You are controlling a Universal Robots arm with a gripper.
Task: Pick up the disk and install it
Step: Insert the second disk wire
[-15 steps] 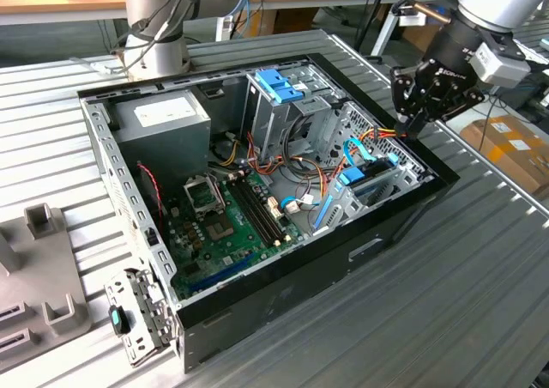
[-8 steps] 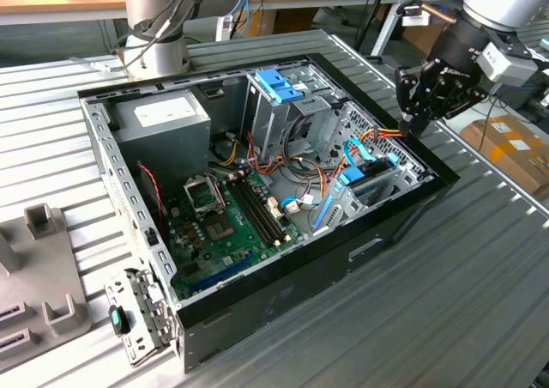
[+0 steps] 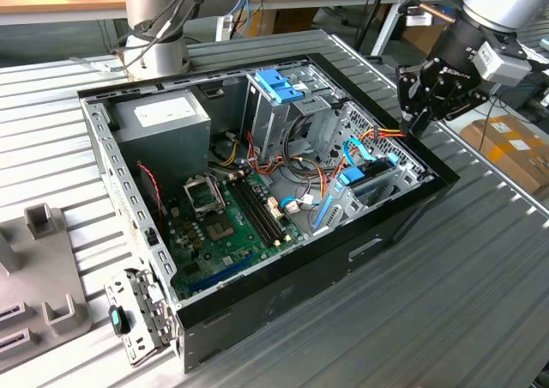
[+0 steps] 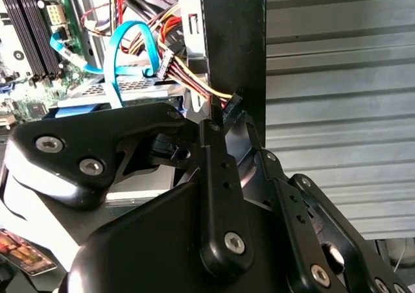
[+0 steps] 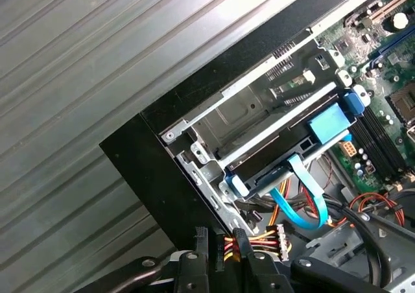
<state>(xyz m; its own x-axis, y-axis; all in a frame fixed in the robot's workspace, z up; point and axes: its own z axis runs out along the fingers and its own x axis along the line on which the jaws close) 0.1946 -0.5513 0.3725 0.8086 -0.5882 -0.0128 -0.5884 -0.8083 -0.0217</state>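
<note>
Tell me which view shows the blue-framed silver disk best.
The first wrist view: the blue-framed silver metal disk lies lengthwise in its bay, mostly unobstructed. In the exterior view the disk is small and distant. In the second wrist view the disk is partly hidden behind the black gripper.

The computer case [image 3: 403, 221] had glossy black outer walls and bare, dull grey sheet-metal framing inside. It lay on a ribbed, matt metal table [image 3: 480, 294]. The gripper [image 3: 420, 96] looked matt black, with shiny metal screws.

I see the disk [image 5: 285, 157] in the case [image 3: 283, 298] corner | gripper [image 3: 418, 113] just above that corner | case on table [image 3: 446, 319]
</note>
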